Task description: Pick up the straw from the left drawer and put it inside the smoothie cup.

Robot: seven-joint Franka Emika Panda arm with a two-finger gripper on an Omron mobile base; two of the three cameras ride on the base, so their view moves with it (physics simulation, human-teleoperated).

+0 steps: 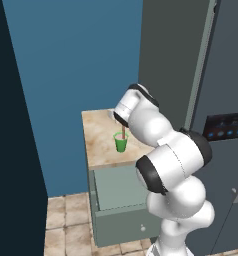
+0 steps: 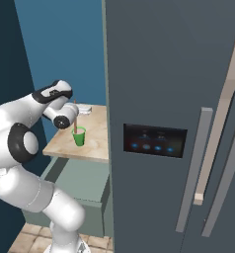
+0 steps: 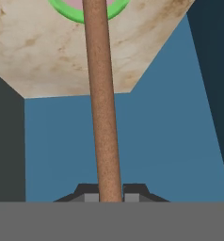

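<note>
With the straw (image 3: 102, 99) clamped between the closed fingers of the gripper (image 3: 109, 192), the pick from the drawer (image 1: 118, 200) looks done, and what is left, as I judge it, is lowering and letting go. The straw runs straight out ahead of the fingertips, and in the hand view its far end reaches the green rim of the cup (image 1: 121, 142), over the pink contents. From the base views the gripper (image 1: 122, 121) hangs directly above the cup (image 2: 79, 137), which stands on the counter (image 1: 98, 142) below it. Whether the tip already dips inside I cannot tell. The drawer stands open, below and nearer the base than the gripper.
</note>
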